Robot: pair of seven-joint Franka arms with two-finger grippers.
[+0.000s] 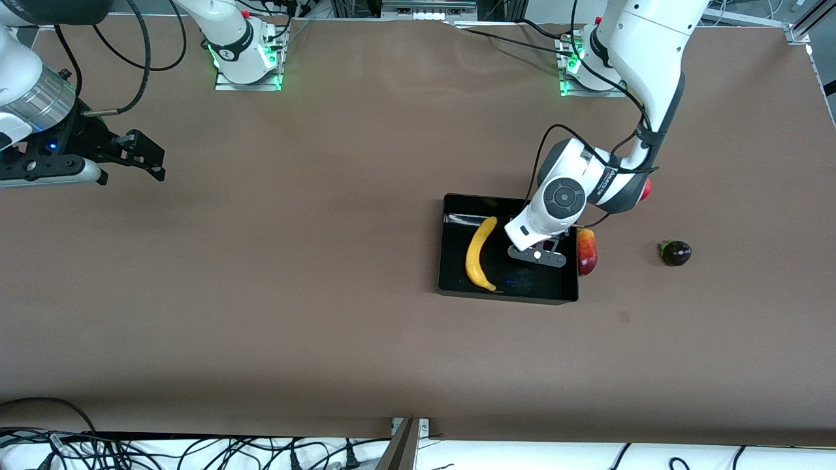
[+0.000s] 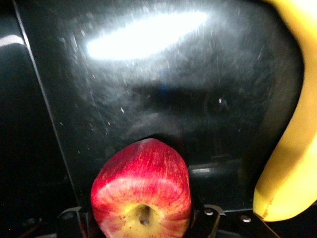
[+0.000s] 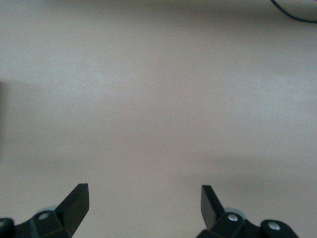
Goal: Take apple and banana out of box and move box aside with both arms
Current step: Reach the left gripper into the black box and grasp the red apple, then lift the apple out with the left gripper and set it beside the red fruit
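The black box (image 1: 457,277) lies on the brown table toward the left arm's end. The yellow banana (image 1: 480,253) lies inside it and also shows in the left wrist view (image 2: 292,163). My left gripper (image 1: 531,231) hangs at the box's wall toward the left arm's end and is closing on the red apple with yellow patches (image 1: 586,251). In the left wrist view the apple (image 2: 141,196) sits between the fingers (image 2: 210,220), with the box's glossy floor (image 2: 163,99) past it. My right gripper (image 1: 151,160) waits open and empty over bare table at the right arm's end, as its own view (image 3: 143,198) shows.
A small dark purple fruit with a green cap (image 1: 675,252) lies on the table beside the box, toward the left arm's end. Both arm bases (image 1: 248,62) (image 1: 588,72) stand at the table's back edge. Cables lie along the table's front edge.
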